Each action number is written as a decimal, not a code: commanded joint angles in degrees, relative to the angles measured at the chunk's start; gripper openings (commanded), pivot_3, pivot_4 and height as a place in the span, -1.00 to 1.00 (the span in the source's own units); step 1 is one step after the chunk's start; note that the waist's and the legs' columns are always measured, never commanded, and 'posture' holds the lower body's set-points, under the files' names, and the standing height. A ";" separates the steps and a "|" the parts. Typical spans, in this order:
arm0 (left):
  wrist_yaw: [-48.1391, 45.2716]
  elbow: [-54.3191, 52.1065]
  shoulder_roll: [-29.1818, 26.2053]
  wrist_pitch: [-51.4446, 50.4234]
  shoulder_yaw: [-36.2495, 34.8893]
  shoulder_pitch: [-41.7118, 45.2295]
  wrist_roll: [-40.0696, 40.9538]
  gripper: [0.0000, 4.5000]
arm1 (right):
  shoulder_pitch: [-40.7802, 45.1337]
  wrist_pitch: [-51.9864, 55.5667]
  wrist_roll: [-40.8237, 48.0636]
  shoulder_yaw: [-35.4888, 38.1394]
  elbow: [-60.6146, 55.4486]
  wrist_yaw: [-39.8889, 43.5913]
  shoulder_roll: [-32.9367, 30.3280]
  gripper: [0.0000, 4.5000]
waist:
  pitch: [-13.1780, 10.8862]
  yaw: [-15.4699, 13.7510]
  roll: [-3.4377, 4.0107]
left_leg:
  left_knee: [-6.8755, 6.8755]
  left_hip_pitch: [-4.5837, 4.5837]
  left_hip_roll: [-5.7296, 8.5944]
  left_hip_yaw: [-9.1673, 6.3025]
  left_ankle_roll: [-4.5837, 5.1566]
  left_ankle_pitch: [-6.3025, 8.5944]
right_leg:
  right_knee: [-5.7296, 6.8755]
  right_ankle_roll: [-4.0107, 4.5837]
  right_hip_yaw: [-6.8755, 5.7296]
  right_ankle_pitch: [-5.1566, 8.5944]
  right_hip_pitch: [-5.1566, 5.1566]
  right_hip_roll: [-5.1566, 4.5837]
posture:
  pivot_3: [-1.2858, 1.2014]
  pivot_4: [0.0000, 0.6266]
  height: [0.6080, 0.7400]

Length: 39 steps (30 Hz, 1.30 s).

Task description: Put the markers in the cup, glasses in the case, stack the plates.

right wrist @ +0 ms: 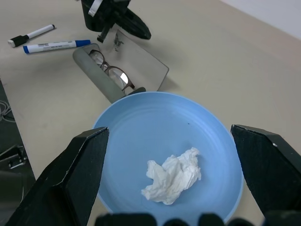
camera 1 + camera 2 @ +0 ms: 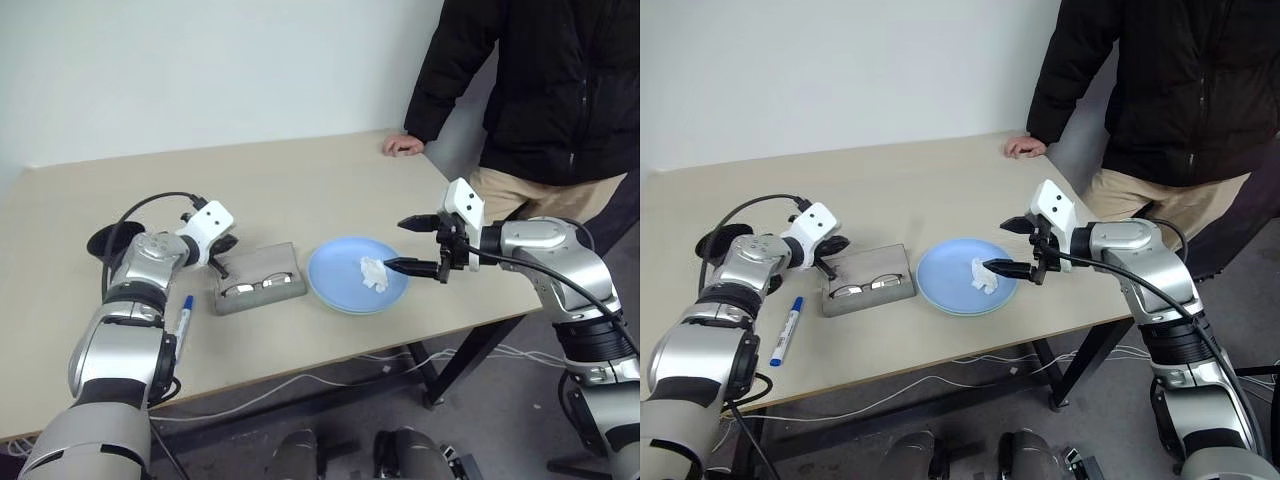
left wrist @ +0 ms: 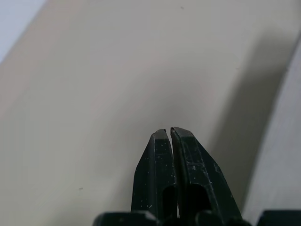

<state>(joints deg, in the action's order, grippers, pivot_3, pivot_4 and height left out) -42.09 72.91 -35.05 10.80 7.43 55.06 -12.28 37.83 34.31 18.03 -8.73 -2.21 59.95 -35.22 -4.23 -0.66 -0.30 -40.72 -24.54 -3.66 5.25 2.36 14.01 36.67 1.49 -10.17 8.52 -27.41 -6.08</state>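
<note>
Left hand (image 3: 169, 134) pinched empty over my smooth desk (image 2: 300, 180); right hand (image 2: 412, 245) spread wide above the round blue plate (image 1: 141, 127) holding crumpled tissue (image 1: 173, 175).

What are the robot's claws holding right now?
Nothing. The left claw is shut with nothing between its fingers, next to the case. The right claw is open above the blue plate with the tissue.
</note>
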 commanded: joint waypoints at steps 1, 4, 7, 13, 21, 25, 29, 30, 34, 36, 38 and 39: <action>0.75 -0.29 0.25 2.02 1.94 0.97 -2.44 -0.99 | 0.53 0.29 0.79 1.62 -2.54 -0.75 -0.52 1.00 | 0.00 0.00 -0.01 | 0.00 0.00 0.00 -0.01 0.00 0.00 | 0.01 0.00 -0.01 0.00 0.00 0.00 | 0.03 -1.00 0.41; -0.01 -0.20 0.62 2.68 2.55 0.47 -3.18 -0.99 | 0.51 0.50 0.82 1.69 -2.71 -0.87 -0.49 1.00 | 0.00 0.00 -0.01 | 0.00 0.01 -0.01 -0.03 -0.01 0.01 | 0.02 0.00 -0.02 0.00 0.00 -0.01 | 0.03 -1.00 0.41; -2.42 -0.58 0.64 3.47 2.25 0.22 -2.79 -0.99 | 0.48 0.67 0.85 1.71 -2.85 -1.01 -0.46 1.00 | 0.00 0.00 -0.01 | 0.00 0.02 -0.01 -0.03 -0.01 0.01 | 0.02 0.00 -0.04 0.00 0.01 -0.05 | 0.03 -1.00 0.41; -9.79 -2.53 -0.50 5.26 2.29 -0.81 -2.05 -0.99 | 0.57 0.44 0.70 1.67 -2.51 -1.05 -0.36 1.00 | 0.00 -0.03 -0.01 | 0.00 0.01 0.04 -0.07 0.00 0.01 | -0.01 0.00 -0.11 0.00 0.06 -0.17 | 0.03 -1.00 0.41; -23.03 -13.94 -3.61 6.04 1.01 -6.53 2.36 -0.99 | 0.80 -0.08 0.54 1.56 -1.95 -1.04 -0.16 1.00 | 0.00 -0.03 0.01 | 0.00 0.01 0.06 -0.08 0.03 0.04 | -0.01 0.01 -0.14 0.01 0.04 -0.23 | 0.03 -1.00 0.41; -25.55 -22.21 -4.93 2.52 -0.05 -11.00 4.91 -0.99 | 0.78 -0.38 0.45 1.42 -1.72 -1.03 -0.03 1.00 | 0.01 -0.02 0.02 | 0.00 0.01 0.05 -0.08 0.03 0.04 | -0.02 0.01 -0.13 0.01 0.05 -0.23 | 0.03 -1.00 0.41; -26.56 -30.51 -6.80 -0.80 -0.66 -16.56 6.72 -0.99 | 0.70 -0.67 0.40 1.28 -1.65 -0.88 -0.03 1.00 | 0.00 -0.01 0.02 | 0.00 0.02 0.03 -0.07 0.03 0.04 | -0.04 0.01 -0.14 0.01 0.05 -0.23 | 0.03 -1.00 0.41; -26.73 -32.43 -7.08 -1.86 -0.88 -17.64 7.27 -0.99 | 0.71 -0.74 0.39 1.26 -1.58 -0.82 -0.04 1.00 | 0.00 -0.01 0.03 | 0.00 0.02 0.02 -0.07 0.03 0.04 | -0.04 0.01 -0.13 0.01 0.06 -0.23 | 0.03 -1.00 0.41; -26.64 -40.16 -7.84 -5.83 -1.43 -22.10 8.70 -0.99 | 0.75 -1.07 0.32 1.18 -1.38 -0.56 -0.16 1.00 | 0.00 -0.01 0.04 | 0.00 0.00 -0.03 -0.06 0.03 0.04 | -0.08 0.01 -0.15 0.02 0.05 -0.20 | 0.03 -1.00 0.41; -26.90 -44.38 -8.17 -8.00 -1.54 -24.88 9.63 -0.99 | 0.81 -1.19 0.31 1.10 -1.36 -0.41 -0.20 1.00 | 0.00 0.01 0.04 | 0.00 0.01 -0.03 -0.04 0.04 0.04 | -0.10 0.01 -0.14 0.02 0.05 -0.19 | 0.03 -1.00 0.41; -26.40 -47.45 -8.29 -9.90 -1.56 -27.11 10.08 -0.99 | 0.89 -1.34 0.25 1.04 -1.28 -0.27 -0.25 1.00 | 0.00 0.01 0.05 | 0.01 0.02 -0.03 -0.01 0.06 0.08 | -0.10 0.01 -0.12 0.02 0.04 -0.20 | 0.03 -1.00 0.41; -26.20 -48.52 -8.29 -10.67 -1.61 -27.95 10.29 -0.99 | 0.95 -1.34 0.25 1.02 -1.28 -0.24 -0.24 1.00 | 0.00 -0.01 0.05 | 0.01 0.03 -0.02 0.00 0.06 0.10 | -0.10 0.01 -0.11 0.02 0.04 -0.20 | 0.03 -1.00 0.41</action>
<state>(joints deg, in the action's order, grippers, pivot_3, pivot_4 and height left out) -67.60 26.60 -43.07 1.78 5.07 28.81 -2.52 37.66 33.87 18.00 -8.70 -2.86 59.64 -35.12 -4.22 -0.67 -0.25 -40.72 -24.51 -3.68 5.25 2.42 14.11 36.57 1.50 -10.28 8.54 -27.37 -6.28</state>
